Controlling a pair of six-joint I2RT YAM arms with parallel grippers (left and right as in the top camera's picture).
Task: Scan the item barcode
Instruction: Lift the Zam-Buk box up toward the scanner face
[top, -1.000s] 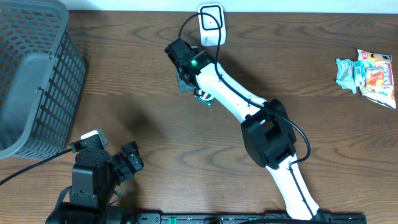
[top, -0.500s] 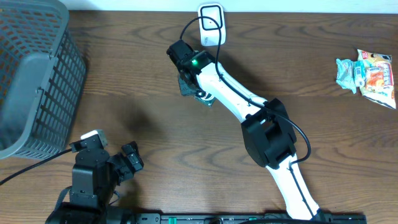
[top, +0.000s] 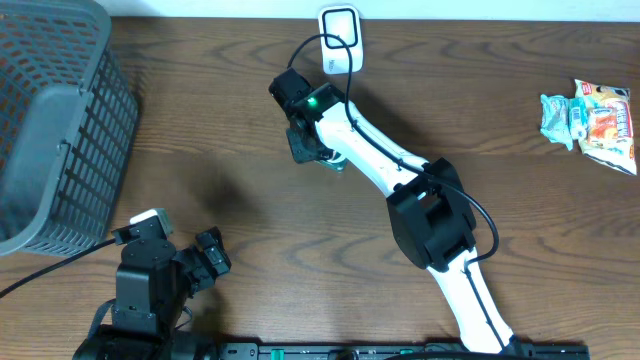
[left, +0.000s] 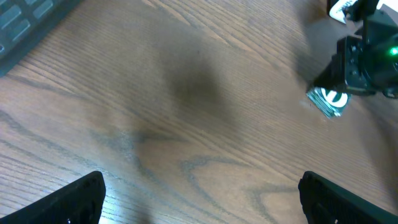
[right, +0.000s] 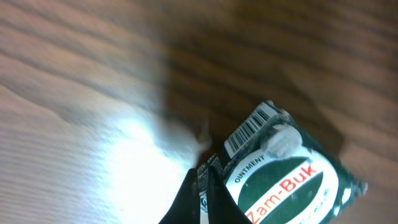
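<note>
Right gripper: the right gripper (top: 312, 148) was closed tight, its black fingertips (right: 205, 185) pinching one edge of the Zam-Buk ointment packet (right: 292, 180).
Item: the dark green packet, with red "Zam-Buk" lettering on a white oval and the word "OINTMENT", was held tilted over the wooden table (top: 230, 130), a shadow beneath it. Whether its lower edge touched the wood could not be told.
Item position: in the overhead view the packet (top: 334, 163) showed as a small green sliver just beside the gripper, near the middle of the table's far half.
Barcode: the barcode (right: 252, 127) sat on a white strip along the packet's upper-left edge, facing the wrist camera.
Scanner: the white scanner (top: 340, 40) stood at the far edge of the table, near the right gripper but apart from it.
Left gripper: the left gripper (left: 200, 186) was spread wide with nothing between its fingers (left: 81, 199), high over bare wood at the near-left corner.
Basket: a grey wire basket (top: 50, 130) stood at the far left.
Other goods: snack packets (top: 592, 118) lay at the far right, well apart from both arms.
</note>
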